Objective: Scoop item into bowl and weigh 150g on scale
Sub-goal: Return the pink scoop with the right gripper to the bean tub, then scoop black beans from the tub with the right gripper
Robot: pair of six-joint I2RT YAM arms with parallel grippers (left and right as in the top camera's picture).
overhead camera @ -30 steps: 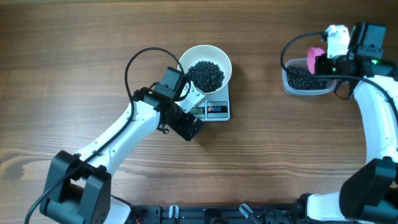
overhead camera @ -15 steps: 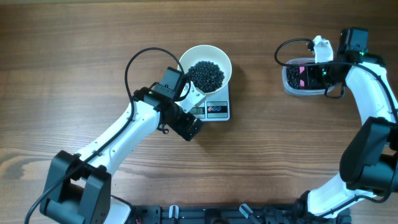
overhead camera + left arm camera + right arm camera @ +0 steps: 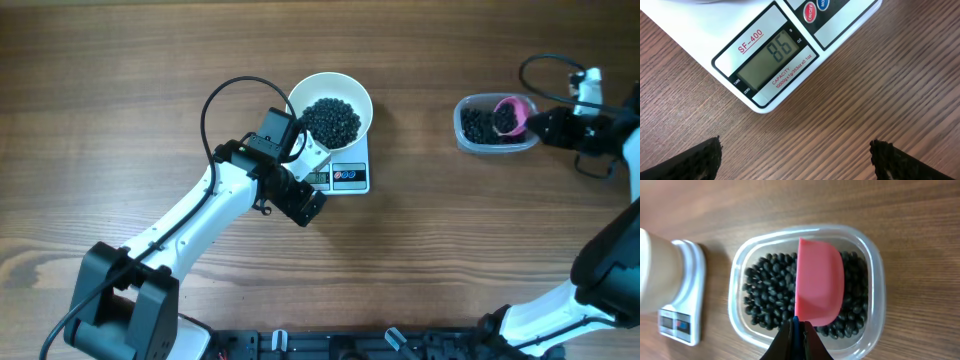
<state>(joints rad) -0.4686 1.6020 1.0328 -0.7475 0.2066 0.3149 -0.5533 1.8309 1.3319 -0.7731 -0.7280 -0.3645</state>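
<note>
The white bowl (image 3: pixel 331 80), heaped with black beans (image 3: pixel 331 120), sits on the scale (image 3: pixel 350 178) at the upper centre of the counter (image 3: pixel 120 80); its display (image 3: pixel 771 59) reads 86. The left jaws stand wide and empty just below the scale. At upper right, the right jaws pinch the pink scoop (image 3: pixel 818 282) over the clear tub (image 3: pixel 735 295) holding more beans.

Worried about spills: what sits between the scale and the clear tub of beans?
Only bare wooden table lies between the scale and the clear tub, as the overhead view shows.
</note>
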